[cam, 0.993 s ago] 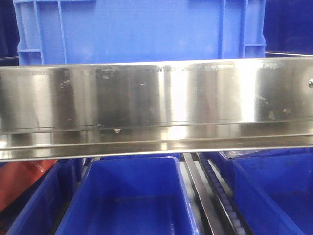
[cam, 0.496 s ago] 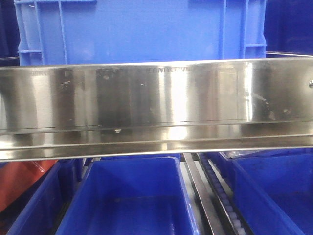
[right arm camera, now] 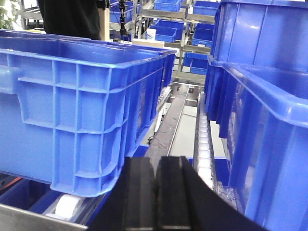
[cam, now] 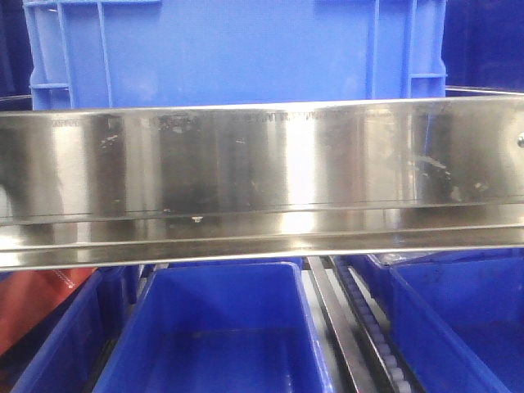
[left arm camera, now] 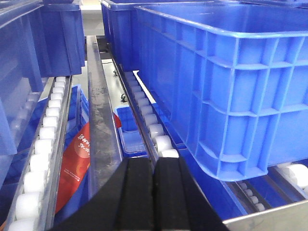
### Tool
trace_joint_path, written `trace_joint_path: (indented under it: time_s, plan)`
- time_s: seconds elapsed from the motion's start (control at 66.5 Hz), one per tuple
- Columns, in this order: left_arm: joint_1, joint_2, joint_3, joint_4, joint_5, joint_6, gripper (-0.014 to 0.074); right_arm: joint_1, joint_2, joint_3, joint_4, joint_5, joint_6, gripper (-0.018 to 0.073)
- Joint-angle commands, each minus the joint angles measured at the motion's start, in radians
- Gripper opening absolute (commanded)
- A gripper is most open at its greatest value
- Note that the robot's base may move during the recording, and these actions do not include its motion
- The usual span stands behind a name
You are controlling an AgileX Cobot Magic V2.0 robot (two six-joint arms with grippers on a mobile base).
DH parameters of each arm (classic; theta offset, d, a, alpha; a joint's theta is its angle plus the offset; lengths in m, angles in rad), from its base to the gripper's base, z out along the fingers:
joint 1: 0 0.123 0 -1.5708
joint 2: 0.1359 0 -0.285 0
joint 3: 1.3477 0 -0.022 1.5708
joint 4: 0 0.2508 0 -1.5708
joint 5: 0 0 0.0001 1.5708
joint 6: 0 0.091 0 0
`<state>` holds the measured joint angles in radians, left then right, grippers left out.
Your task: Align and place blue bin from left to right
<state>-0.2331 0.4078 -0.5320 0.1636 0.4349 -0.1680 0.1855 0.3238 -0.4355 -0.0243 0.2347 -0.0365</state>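
One blue bin [cam: 237, 49] sits on the upper rack level, directly behind the steel front rail [cam: 262, 176], roughly centred along it in the front view; its base rests on white rollers [right arm camera: 67, 206] at the front edge of the rack; left wrist view shows its left front corner [left arm camera: 231, 96], right wrist view its right front corner [right arm camera: 82, 110]; neither arm touches it.

Left gripper [left arm camera: 154, 192]: black fingers pressed together, nothing between them, low in the gap left of the bin over a metal divider rail [left arm camera: 101, 134] and a roller track [left arm camera: 43, 154]; right gripper [right arm camera: 156, 192]: fingers also pressed together, empty, in the gap between the bin and a neighbouring blue bin [right arm camera: 264, 125] on the right.

Progress, as a judgement: bin looks brought to the front rail and square to it; whether it is seated in its final left-to-right slot cannot be told; gaps remain on both sides, so some sideways nudging may be left; more bins stand behind and beside; lower level holds open blue bins [cam: 221, 327]; a red bag [left arm camera: 77, 163] lies below the tracks.

Versus the earlier front frames: almost nothing differs; bin edges sit practically where they were, at most a hair of drift, though rail reflections have shifted; scene reads as static, no push visible.
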Motion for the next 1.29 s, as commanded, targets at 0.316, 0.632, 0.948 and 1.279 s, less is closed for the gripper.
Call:
trace_joint_path:
  time_s: [0.316,0.632,0.948,1.279]
  plan:
    - [0.001,-0.006,0.002,0.000,-0.020,-0.002,-0.0111,-0.005,-0.008,0.002,-0.009,-0.033,-0.009,-0.0162]
    - [0.156,-0.138,0.098,-0.185,-0.091,0.195,-0.0111,-0.005,-0.008,0.002,-0.009,-0.033,-0.009,-0.0162]
    - [0.232,-0.362,0.488,-0.247,-0.389,0.195,-0.0111,-0.005,-0.008,0.002,-0.009,-0.033,-0.009,-0.0162]
    - [0.270,-0.408,0.532,-0.269,-0.367,0.195,-0.0111,-0.005,-0.008,0.002,-0.008,-0.035,-0.009,-0.0162]
